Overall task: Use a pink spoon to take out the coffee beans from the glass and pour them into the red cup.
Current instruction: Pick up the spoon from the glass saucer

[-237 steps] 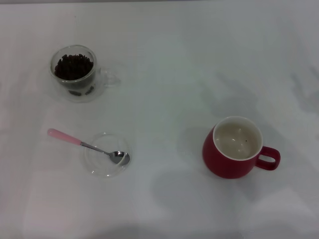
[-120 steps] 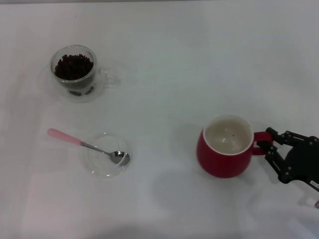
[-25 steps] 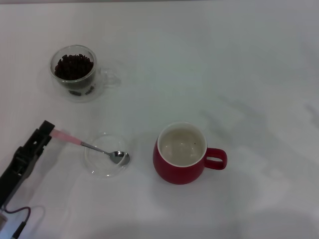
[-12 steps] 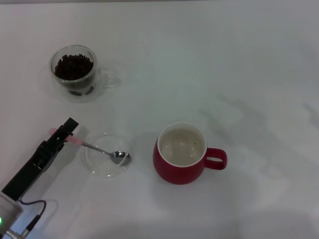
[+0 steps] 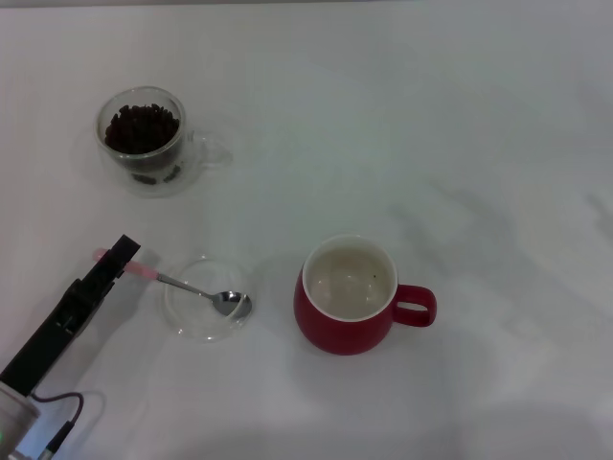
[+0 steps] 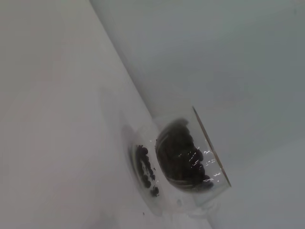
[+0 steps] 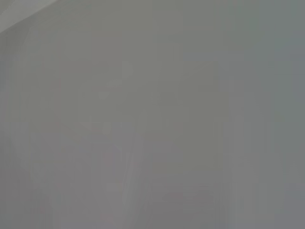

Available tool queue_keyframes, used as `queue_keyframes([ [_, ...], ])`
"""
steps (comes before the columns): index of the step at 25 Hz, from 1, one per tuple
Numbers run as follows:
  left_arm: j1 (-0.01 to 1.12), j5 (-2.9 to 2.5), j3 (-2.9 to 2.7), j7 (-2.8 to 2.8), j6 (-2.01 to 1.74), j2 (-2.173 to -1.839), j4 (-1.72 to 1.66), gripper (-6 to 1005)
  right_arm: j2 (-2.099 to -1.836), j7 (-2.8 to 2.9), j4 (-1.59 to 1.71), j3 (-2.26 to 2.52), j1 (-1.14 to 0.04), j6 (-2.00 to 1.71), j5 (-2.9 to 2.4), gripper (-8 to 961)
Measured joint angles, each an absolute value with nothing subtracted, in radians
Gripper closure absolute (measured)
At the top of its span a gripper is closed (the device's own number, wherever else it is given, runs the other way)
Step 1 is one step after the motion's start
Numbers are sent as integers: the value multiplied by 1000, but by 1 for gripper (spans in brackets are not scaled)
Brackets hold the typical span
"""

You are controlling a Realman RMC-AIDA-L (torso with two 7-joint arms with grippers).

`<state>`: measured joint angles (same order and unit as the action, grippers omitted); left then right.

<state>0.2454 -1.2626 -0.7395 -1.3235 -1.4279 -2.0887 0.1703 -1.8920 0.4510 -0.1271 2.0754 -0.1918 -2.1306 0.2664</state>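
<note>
You get soft, even, bright light; faint grey shadows cross the surface (image 5: 498, 115), and both wrist views are dim and blurred.

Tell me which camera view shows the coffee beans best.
The head view: it looks down into the glass, so the coffee beans show as a whole dark heap. The left wrist view catches them from the side, through the clear wall, blurred by glare. The right wrist view shows none.
</note>
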Motion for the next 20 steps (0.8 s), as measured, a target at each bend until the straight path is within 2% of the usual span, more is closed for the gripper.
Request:
queue_keyframes([
  [6, 253, -1253, -739, -1324, -1419, -2087, 168, 453, -1899, 449, -127, 2075, -190, -2137, 268, 327],
  [11, 255, -1246, -739, -1321, -1407, -2085, 163, 640, -1906, 436, -127, 2075, -191, -2134, 270, 328],
  [16, 254, -1244, -739, -1313, -1406, -2083, 159, 869, -1914, 426, -127, 2075, -195, -2134, 270, 328],
  [20, 250, -1246, -741, -1314, -1414, -2081, 148, 869, -1924, 402, -127, 2075, -197, -2132, 270, 332],
])
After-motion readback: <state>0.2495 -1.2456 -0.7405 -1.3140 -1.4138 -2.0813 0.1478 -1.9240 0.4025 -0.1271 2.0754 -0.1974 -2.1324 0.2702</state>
